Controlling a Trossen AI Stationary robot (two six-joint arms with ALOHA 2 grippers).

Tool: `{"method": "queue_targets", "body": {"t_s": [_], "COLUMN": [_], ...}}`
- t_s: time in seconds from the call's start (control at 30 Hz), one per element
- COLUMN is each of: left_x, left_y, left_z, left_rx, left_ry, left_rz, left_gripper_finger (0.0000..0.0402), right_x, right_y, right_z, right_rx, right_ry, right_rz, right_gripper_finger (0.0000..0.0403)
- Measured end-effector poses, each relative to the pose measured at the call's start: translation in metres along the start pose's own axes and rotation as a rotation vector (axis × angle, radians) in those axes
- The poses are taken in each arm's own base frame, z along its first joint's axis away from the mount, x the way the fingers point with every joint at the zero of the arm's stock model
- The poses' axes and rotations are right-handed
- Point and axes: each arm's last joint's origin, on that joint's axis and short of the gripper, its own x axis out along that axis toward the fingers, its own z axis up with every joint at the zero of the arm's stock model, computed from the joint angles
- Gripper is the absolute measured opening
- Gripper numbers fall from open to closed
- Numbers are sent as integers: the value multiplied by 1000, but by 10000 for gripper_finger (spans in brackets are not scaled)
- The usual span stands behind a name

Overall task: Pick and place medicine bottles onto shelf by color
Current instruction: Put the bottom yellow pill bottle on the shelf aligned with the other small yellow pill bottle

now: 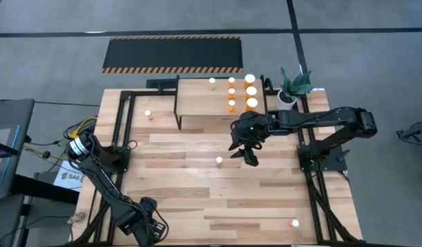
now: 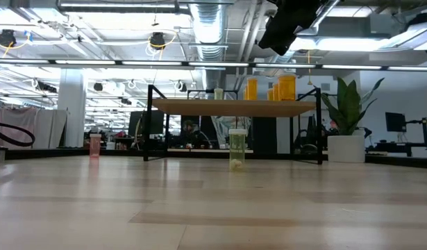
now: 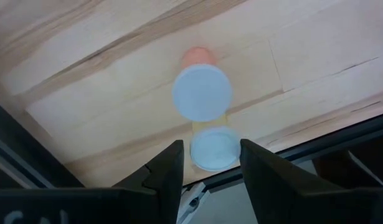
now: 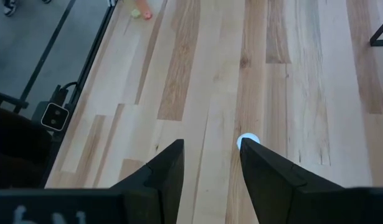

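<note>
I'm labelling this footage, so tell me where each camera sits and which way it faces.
High view: overhead, straight down; both dark arms, light-wood shelf.
Low view: tabletop level, facing the shelf; one dark arm overhead.
Left wrist view: above two white-capped bottles; own fingers open.
Right wrist view: looking down at planks; own fingers open.
Shared: pale yellow-green bottle, in the high, low and right wrist views.

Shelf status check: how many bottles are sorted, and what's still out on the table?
Done: about six orange white-capped bottles and one pale one stand on the light-wood shelf. In hand: nothing; the open right gripper hovers near the pale yellow-green bottle. Left: that one, pink bottles at and, and two below the left gripper.
</note>
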Motion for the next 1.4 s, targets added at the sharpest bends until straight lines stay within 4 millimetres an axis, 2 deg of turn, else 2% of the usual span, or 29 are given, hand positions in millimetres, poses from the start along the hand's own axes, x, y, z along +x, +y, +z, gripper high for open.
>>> {"method": "queue_targets", "body": {"t_s": [0.17,0.4,0.63,0.8,0.93,1.13,1.3,1.4], "left_x": [0,0,-2,-24,-57,-113,-147,-161], "left_y": [0,0,-1,-5,-9,-10,-9,-13], "left_z": [0,0,-1,-1,5,37,85,121], "left_rx": [6,7,35,64,105,216,327,394], "left_ry": [0,-6,-5,8,29,18,-17,-69], "left_rz": [0,-7,-4,-25,-56,-71,2,-27], "left_gripper_finger": [139,107,111,111,111,112,112,112], "right_x": [0,0,0,-2,-12,-40,-69,-84], "right_y": [0,0,0,1,4,13,18,18], "right_z": [0,0,0,0,2,9,3,-1], "right_rx": [0,0,0,-2,2,-28,-50,-40], "right_ry": [0,0,0,-5,5,-30,-50,-61], "right_rz": [0,0,0,0,1,0,-20,-37], "right_gripper_finger": [177,177,177,177,177,177,177,177]}}
